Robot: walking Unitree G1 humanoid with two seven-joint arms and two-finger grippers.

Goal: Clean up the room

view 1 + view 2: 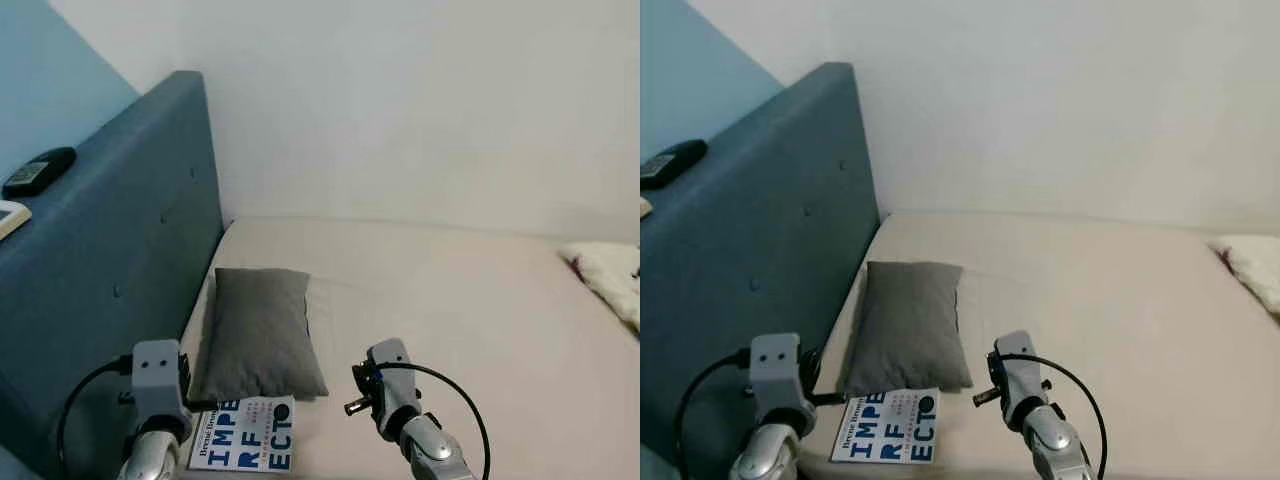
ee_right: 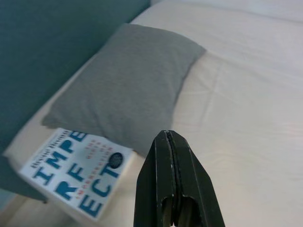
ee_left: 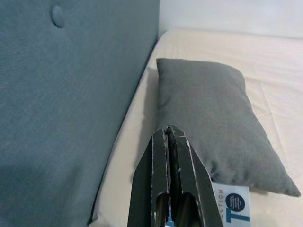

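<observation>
Standing by the bed, I am facing a cream-sheeted mattress [image 1: 450,290] with both arms raised over its near edge. The left gripper [image 3: 169,135] points toward the foot of the blue-grey buttoned fabric headboard [image 1: 110,260], its jaws pressed together and holding nothing. The right gripper [image 2: 166,142] hovers above the sheet just beside the pillow, jaws likewise closed and empty.

The thing most likely to be tidied is the white paperback book with big blue lettering [image 1: 247,434]. It lies flat at the near edge of the bed, one end tucked under the corner of the soft grey rectangular fabric pillow [image 1: 260,330], between the two arms.

My worry is that edge. The book sits right at the mattress side, so a nudge from closed jaws could push it off onto the floor instead of lifting it. The jaws would have to part first, and a thin book lying flat on soft bedding gives little to grip; the sheet may get pinched with it. Pulling the book out could also drag the pillow askew, since they overlap. The left arm is near the headboard and could scrape it if it swings wide.

By count: one book, one grey pillow, one headboard. On top of the headboard sit one dark remote-like handset [image 1: 38,170] and the corner of one pale flat object [image 1: 10,217] I can't identify. At the far right lies one white patterned piece of bedding [image 1: 610,275].
</observation>
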